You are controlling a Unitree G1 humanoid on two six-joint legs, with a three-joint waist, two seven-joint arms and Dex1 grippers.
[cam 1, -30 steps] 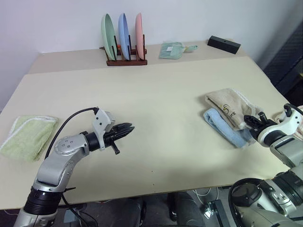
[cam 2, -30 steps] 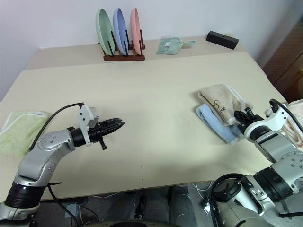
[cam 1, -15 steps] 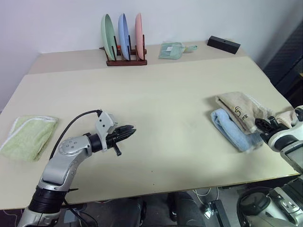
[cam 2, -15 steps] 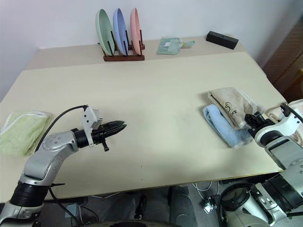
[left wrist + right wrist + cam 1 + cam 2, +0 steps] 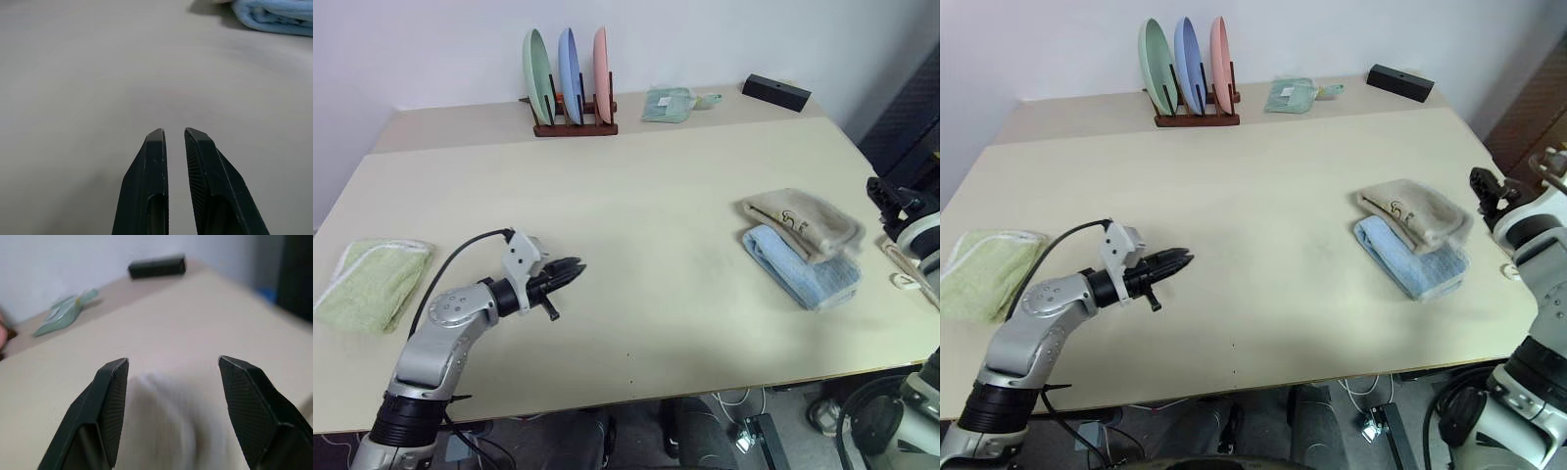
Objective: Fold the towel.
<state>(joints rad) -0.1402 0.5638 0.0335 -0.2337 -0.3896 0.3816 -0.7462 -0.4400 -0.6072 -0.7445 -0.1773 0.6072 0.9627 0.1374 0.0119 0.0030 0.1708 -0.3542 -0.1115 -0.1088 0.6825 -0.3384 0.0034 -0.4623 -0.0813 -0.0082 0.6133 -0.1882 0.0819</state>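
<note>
A wide beige table (image 5: 636,176) carries a dark wooden rack (image 5: 574,125) at its far edge, holding green, blue and pink plates upright. A pale green packet (image 5: 668,104) and a black rectangular box (image 5: 776,92) sit toward the far right corner. A folded light green towel (image 5: 370,284) lies at the left edge; a folded light blue towel (image 5: 808,279) lies near the right edge.
</note>
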